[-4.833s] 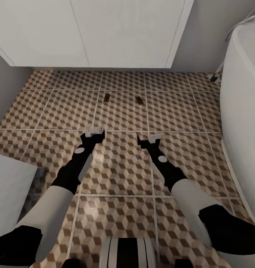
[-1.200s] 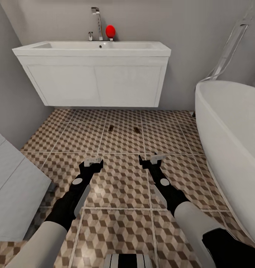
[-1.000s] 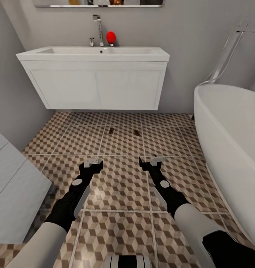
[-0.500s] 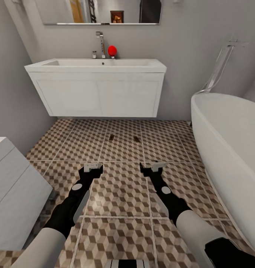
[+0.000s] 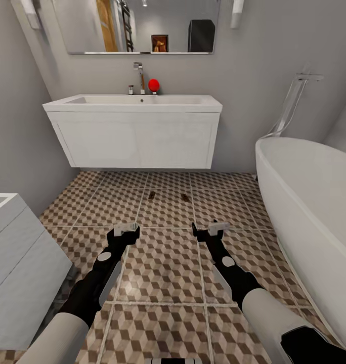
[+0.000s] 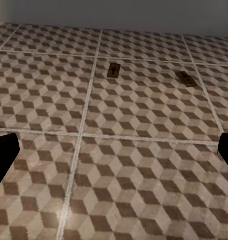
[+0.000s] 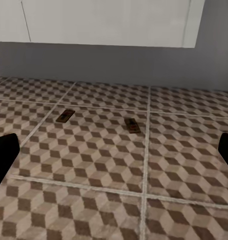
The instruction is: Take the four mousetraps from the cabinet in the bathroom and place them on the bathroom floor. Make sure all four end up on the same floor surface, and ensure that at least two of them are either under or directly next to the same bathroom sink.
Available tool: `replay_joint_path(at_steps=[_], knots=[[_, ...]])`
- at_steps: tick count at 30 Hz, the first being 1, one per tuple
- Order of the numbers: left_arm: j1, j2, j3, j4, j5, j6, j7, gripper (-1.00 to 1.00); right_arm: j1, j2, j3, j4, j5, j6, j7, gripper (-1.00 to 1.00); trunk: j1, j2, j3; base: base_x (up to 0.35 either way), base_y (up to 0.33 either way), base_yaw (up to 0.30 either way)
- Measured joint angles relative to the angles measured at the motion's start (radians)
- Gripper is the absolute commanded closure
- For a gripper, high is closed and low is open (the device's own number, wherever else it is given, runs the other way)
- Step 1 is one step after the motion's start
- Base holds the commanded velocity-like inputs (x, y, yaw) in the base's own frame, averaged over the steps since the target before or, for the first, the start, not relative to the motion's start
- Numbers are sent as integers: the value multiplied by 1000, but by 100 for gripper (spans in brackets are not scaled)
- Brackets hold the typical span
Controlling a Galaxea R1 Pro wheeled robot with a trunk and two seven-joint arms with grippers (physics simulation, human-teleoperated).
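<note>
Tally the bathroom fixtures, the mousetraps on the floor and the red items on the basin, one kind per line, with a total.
Mousetraps: 2, left one and right one
Sinks: 1
Bathtubs: 1
Faucets: 2
Red objects: 1
Total: 7

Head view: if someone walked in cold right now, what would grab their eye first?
Probably the red ball beside the chrome faucet on the white sink, the one bright colour against grey walls. Next, the two mousetraps lying apart on the cube-patterned floor just in front of the vanity, with the white bathtub at the right.
</note>
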Motion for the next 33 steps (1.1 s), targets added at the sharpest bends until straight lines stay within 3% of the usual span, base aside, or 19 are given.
replay_joint_path(at_steps=[19,33], knots=[[2,3,0,5,0,0,0,-100,2,0,1,3,0,-2,0,-100,-9,4,74,0,0,0],[4,3,0,35,0,-2,0,-100,39,-1,0,5,-1,-3,1,-100,-15,8,128,0,0,0]])
